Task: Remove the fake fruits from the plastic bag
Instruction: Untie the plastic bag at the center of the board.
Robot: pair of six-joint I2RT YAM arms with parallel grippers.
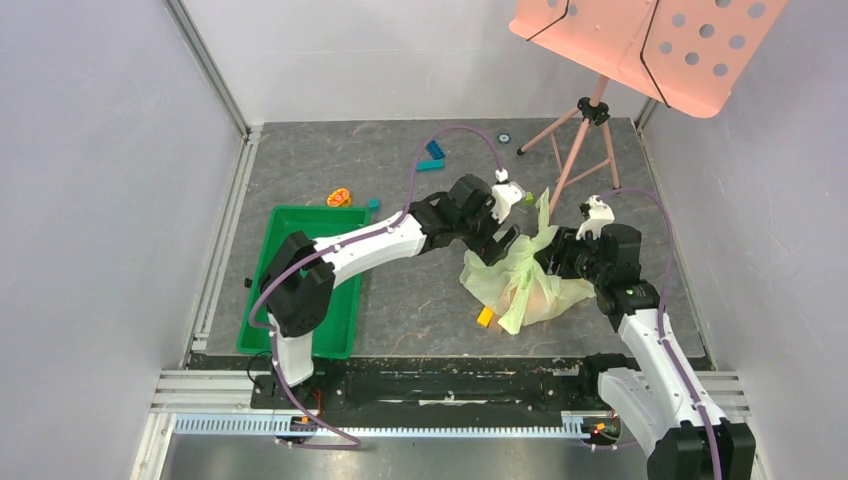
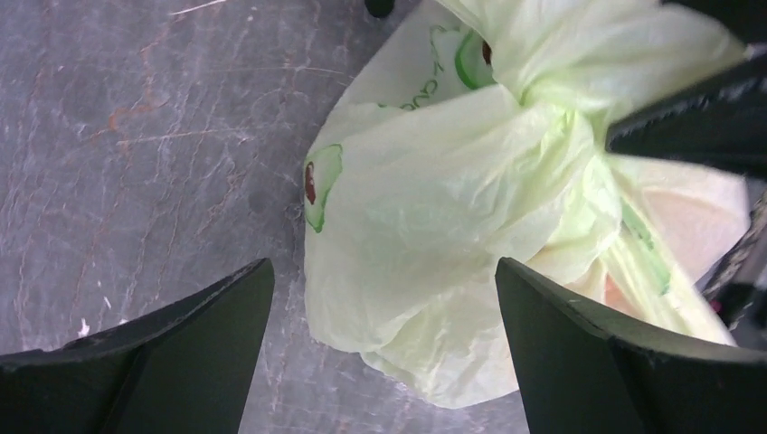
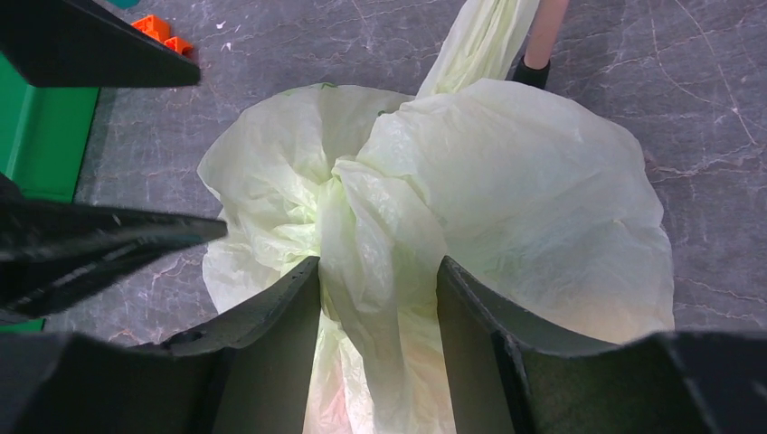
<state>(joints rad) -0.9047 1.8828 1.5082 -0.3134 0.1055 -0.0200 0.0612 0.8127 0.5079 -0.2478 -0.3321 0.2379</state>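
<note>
I am closing the fingers of my right gripper around the gathered neck of the plastic bag on the tabletop, right of the green tray. My left gripper hangs over the bag, spread wide and empty.
</note>
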